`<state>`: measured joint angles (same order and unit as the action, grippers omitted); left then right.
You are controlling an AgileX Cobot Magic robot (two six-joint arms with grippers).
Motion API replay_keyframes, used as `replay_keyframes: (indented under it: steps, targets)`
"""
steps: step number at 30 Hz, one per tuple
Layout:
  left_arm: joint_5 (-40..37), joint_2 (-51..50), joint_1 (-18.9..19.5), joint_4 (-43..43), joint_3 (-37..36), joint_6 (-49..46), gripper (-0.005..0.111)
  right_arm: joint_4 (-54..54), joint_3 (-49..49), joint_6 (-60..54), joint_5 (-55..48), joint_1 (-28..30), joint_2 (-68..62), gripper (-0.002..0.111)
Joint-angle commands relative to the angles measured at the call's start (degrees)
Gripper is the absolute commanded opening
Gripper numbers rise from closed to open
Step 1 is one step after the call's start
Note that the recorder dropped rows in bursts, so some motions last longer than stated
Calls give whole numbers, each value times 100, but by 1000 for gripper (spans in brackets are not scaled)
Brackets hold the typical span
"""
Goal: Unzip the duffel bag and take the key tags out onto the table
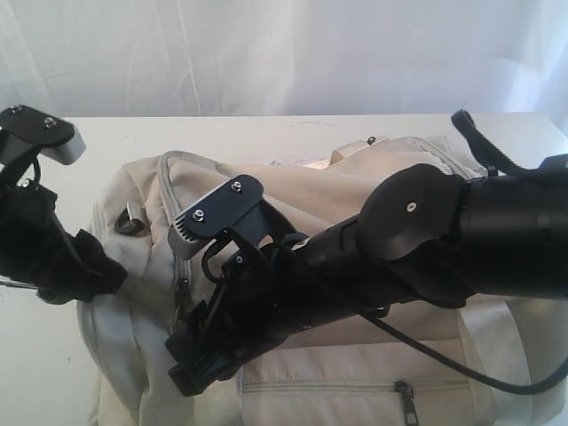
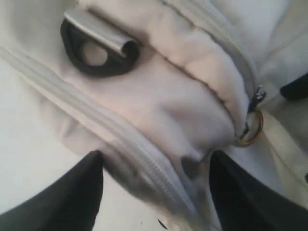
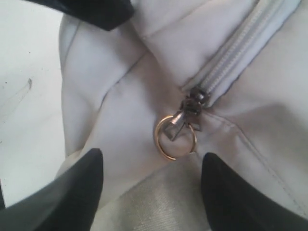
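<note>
The duffel bag [image 1: 355,186] lies on the white table [image 1: 222,133]. We see its long side run from left to right, with one short end next to the left claw [image 2: 156,161]. Its zipper [image 3: 240,62] is shut, and a gold ring [image 3: 174,138] hangs on the pull. The right claw [image 3: 153,161] is partly open, close to that ring. The left claw is partly open too, with the bag's end seam between its fingers.

White draped backdrop [image 1: 266,53], soft daylight
</note>
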<state>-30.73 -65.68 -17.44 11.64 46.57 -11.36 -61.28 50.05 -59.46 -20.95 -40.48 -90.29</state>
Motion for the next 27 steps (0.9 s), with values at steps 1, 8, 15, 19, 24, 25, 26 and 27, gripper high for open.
replay_keyframes:
  steps: [1, 8, 15, 19, 24, 25, 26, 27]
  targets:
    - [-22, 275, 8, 763, 117, -1352, 66, 20, 17, -78, -118, -6, 9, 57]
    - [17, 268, 8, 2477, -95, -3595, 66, 46, 17, -78, -118, -6, 9, 57]
    - [474, 136, -386, 1982, -506, -4793, 60, 369, -31, 58, -293, -6, 9, 57]
    - [965, 128, -503, 1220, -600, -4724, 60, 991, -41, 513, -644, -6, 9, 57]
    - [1158, -35, -503, 930, -600, -4558, 58, 1350, -41, 776, -765, -6, 9, 57]
    - [1155, -87, -503, 930, -600, -4558, 56, 1350, -41, 776, -765, -6, 9, 57]
    - [1145, -194, -503, 930, -600, -4558, 50, 1350, -41, 776, -726, -6, 9, 57]
    - [1119, -240, -503, 930, -600, -4558, 46, 1350, -41, 776, -726, -6, 9, 57]
